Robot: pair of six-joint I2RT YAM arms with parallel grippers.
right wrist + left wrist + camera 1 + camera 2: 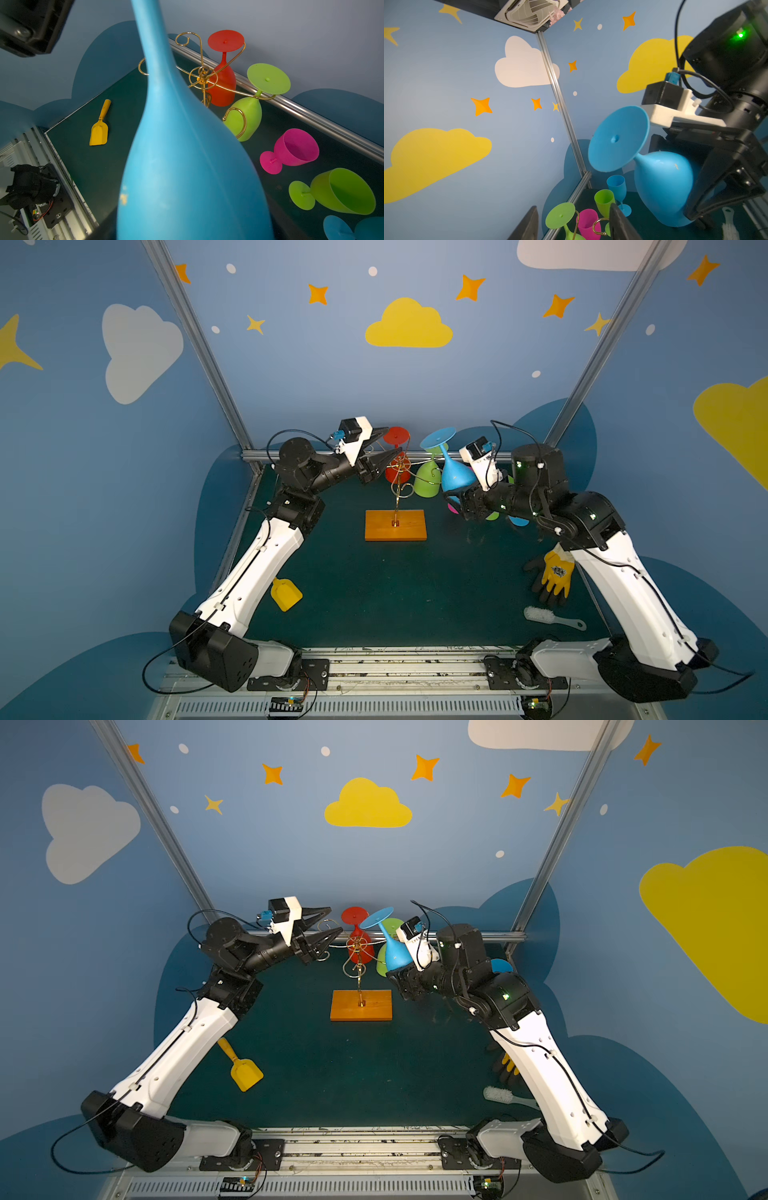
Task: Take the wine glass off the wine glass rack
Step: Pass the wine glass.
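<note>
Right tool (454,497) points inward — clasping the bowl of the blue wine glass (454,472).

At frame centre, the right gripper (401,974) holds a tilted blue wine glass (394,955) just right of the wine glass rack (360,1006).

I am seeing a yellow toy shovel (286,594) lying on the dark green mat (395,593) to my left, and a yellow-black glove (556,573) lying near a white brush (555,619) to my right.
</note>
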